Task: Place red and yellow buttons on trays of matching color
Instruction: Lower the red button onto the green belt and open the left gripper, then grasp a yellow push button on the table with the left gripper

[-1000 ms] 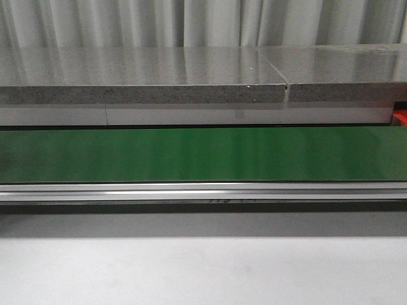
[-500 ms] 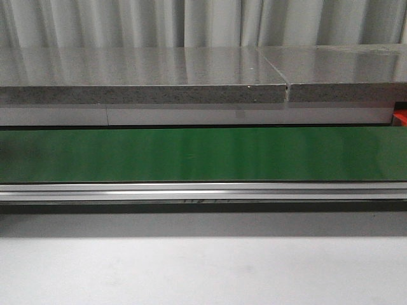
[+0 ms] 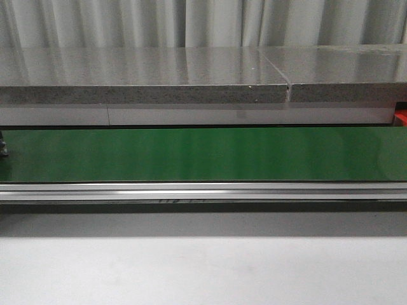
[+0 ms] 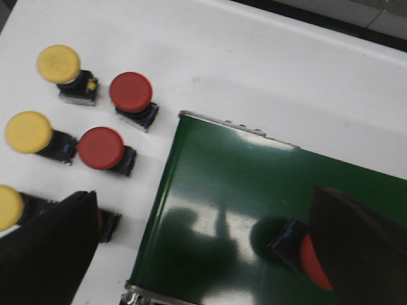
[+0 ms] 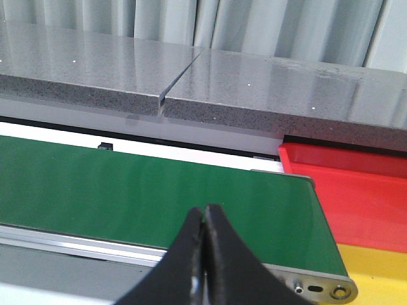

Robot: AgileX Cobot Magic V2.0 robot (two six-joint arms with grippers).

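In the left wrist view my left gripper (image 4: pixel 203 254) stands open over the near end of the green belt (image 4: pixel 229 190). A red button (image 4: pixel 304 253) lies on the belt beside one finger, which half hides it. On the white table beside the belt sit several loose buttons, among them yellow ones (image 4: pixel 58 63) (image 4: pixel 28 131) and red ones (image 4: pixel 131 91) (image 4: pixel 100 147). My right gripper (image 5: pixel 205 211) is shut and empty above the belt's far end. The red tray (image 5: pixel 356 190) and yellow tray (image 5: pixel 375 267) lie just past that end.
A grey stone shelf (image 3: pixel 191 73) runs behind the green belt (image 3: pixel 203 152), and an aluminium rail (image 3: pixel 203 189) along its front. A sliver of the red tray (image 3: pixel 400 117) shows at the right edge. A small grey-dark object (image 3: pixel 3 150) shows at the belt's left edge.
In the front view a small dark object has come into sight at the belt's left edge. The belt is otherwise unchanged.
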